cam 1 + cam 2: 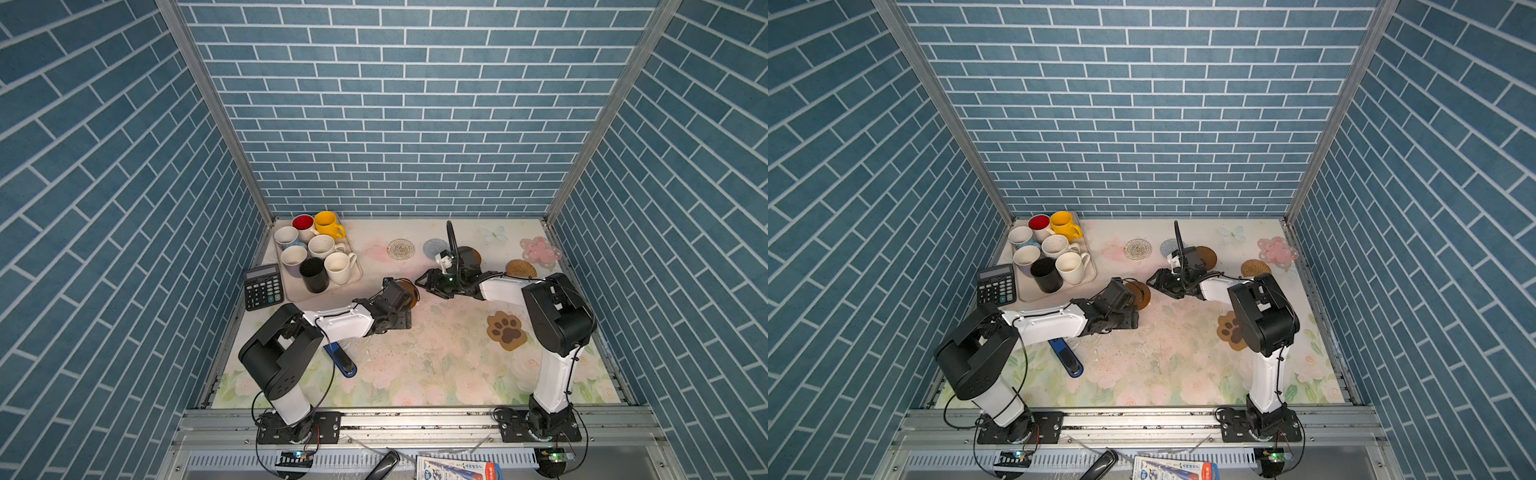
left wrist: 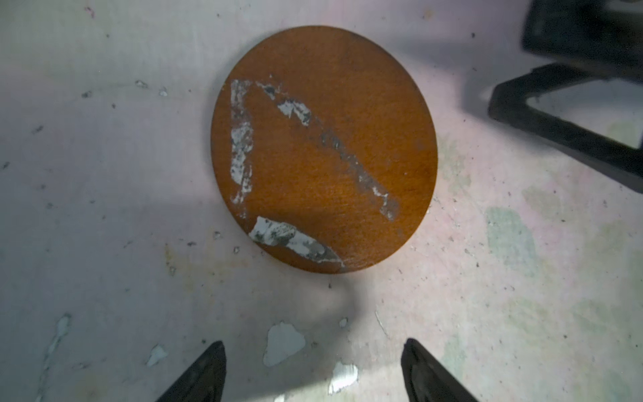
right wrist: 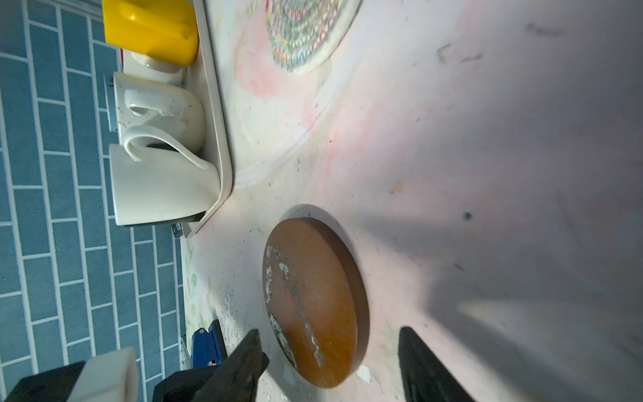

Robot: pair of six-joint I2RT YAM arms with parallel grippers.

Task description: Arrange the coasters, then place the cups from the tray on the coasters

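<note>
A scuffed brown disc coaster (image 2: 323,149) lies flat on the floral table. My left gripper (image 2: 313,351) hangs open just short of it, seen in a top view (image 1: 400,321). My right gripper (image 3: 328,334) is open, its fingers just right of the disc, seen in a top view (image 1: 420,283). At the back lie white woven (image 1: 401,249), light blue (image 1: 432,247), second brown (image 1: 473,254), rattan (image 1: 520,269) and pink flower (image 1: 540,251) coasters, with a paw (image 1: 506,331) coaster mid-table on the right. The beige tray (image 1: 332,291) holds several cups, among them yellow (image 1: 326,224) and black (image 1: 313,272).
A black calculator (image 1: 262,286) lies just left of the tray. A blue stapler (image 1: 343,361) rests under the left arm. Blue brick walls close in the back and both sides. The table's front half shows peeled paint patches.
</note>
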